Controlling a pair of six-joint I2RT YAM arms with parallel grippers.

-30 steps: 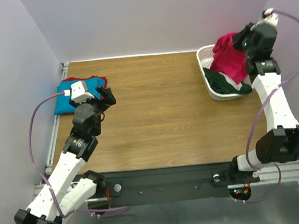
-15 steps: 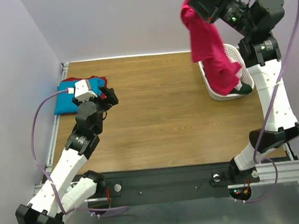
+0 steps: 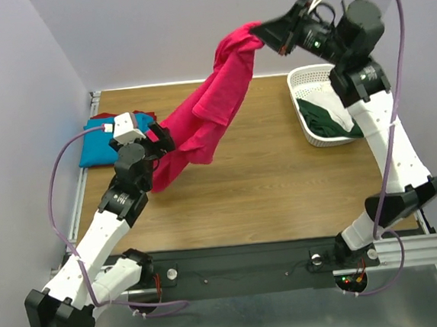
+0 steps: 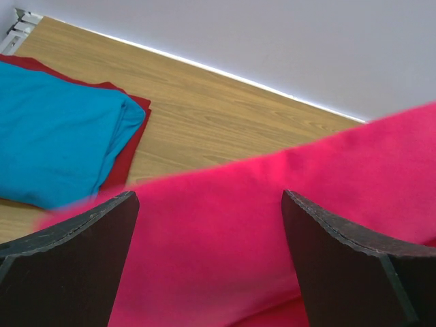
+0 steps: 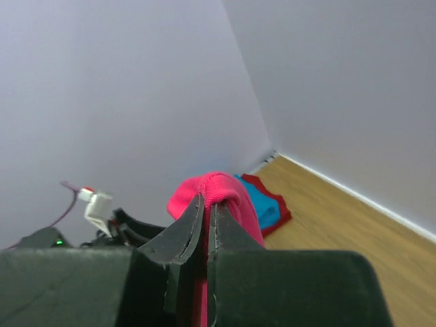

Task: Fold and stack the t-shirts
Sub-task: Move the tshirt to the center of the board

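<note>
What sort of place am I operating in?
Likely a lab test cell: plain walls enclose a wooden tabletop, robot arms are bolted at its near edge, and there is a white lattice basket of clothes.

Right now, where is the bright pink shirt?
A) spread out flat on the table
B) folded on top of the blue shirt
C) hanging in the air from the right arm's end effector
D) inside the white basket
C: the right end effector is shut on the pink shirt, holding its top high while the rest drapes down.
</note>
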